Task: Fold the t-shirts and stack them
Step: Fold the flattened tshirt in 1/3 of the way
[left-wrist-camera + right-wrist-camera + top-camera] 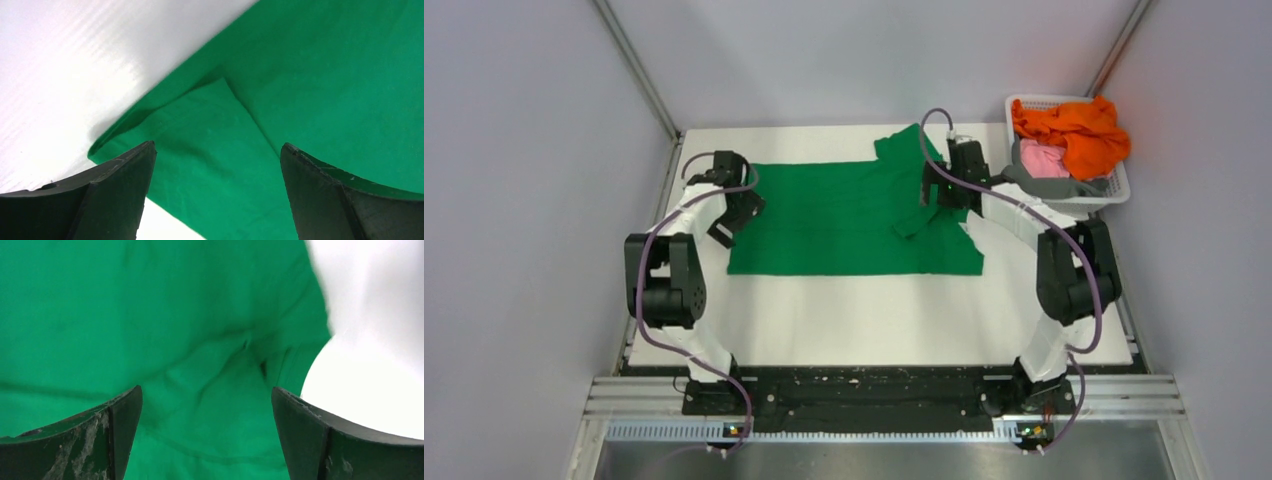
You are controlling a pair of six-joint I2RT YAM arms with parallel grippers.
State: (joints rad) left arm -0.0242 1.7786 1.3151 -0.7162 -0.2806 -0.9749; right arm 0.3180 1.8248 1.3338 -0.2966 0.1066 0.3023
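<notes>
A bright green t-shirt (844, 220) lies spread on the white table, its right end rumpled with a sleeve folded over. My left gripper (724, 228) is open over the shirt's left edge; in the left wrist view (217, 150) a folded corner of green cloth (210, 130) lies between the fingers. My right gripper (936, 195) is open over the rumpled right end; the right wrist view (206, 392) shows creased green cloth (200, 365) below it. An orange shirt (1074, 130), a pink shirt (1044, 160) and a grey shirt (1054, 185) are in the basket.
A white lattice basket (1119, 190) stands at the table's back right corner. Grey walls enclose the table on three sides. Bare white tabletop (874, 320) lies in front of the green shirt. The arm bases sit at the near edge.
</notes>
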